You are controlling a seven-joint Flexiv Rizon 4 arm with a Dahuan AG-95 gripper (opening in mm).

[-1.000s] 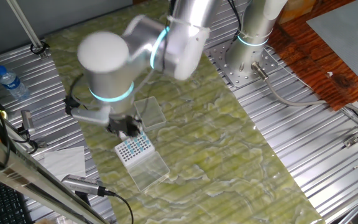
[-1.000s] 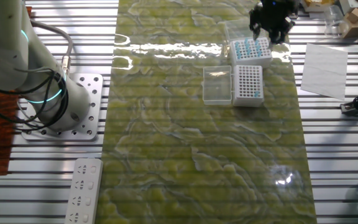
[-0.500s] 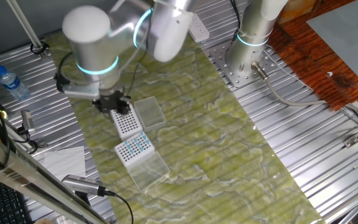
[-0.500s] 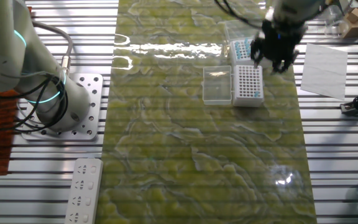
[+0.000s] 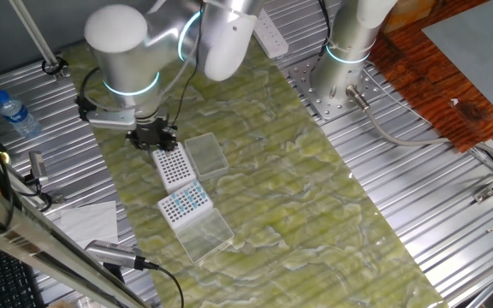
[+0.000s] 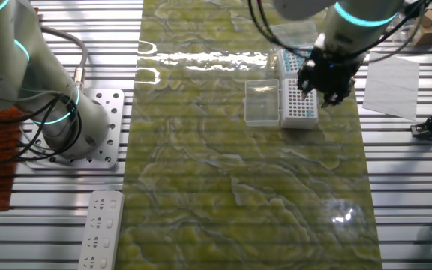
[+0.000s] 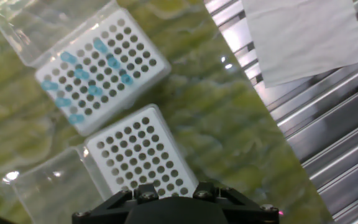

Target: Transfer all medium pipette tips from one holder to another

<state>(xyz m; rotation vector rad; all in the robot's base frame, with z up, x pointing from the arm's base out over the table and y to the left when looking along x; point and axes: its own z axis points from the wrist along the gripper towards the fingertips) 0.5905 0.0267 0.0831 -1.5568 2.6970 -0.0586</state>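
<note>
The gripper [image 5: 153, 137] hangs over the far edge of the nearly empty holder [image 5: 174, 167], a white block of open holes with its clear lid [image 5: 206, 155] folded flat beside it. The fingers are small and dark below the wrist in both fixed views and cut off in the hand view, so I cannot tell whether they are spread or pinching a tip.

The medium pipette tips [image 7: 86, 78] sit in the neighbouring holder [image 7: 148, 70], just beside the nearly empty one, showing as scattered light-blue tops among vacant holes. In the hand view they lie ahead of the gripper, beyond the nearly empty holder [image 7: 142, 152].

The step in hand appears to be placing into the nearly empty grid. Done well, it calls for a vertical approach centred on one hole, a slow descent, and release only once the tip is seated, so that neither holder slides on the green mat [image 5: 298, 188].
</note>
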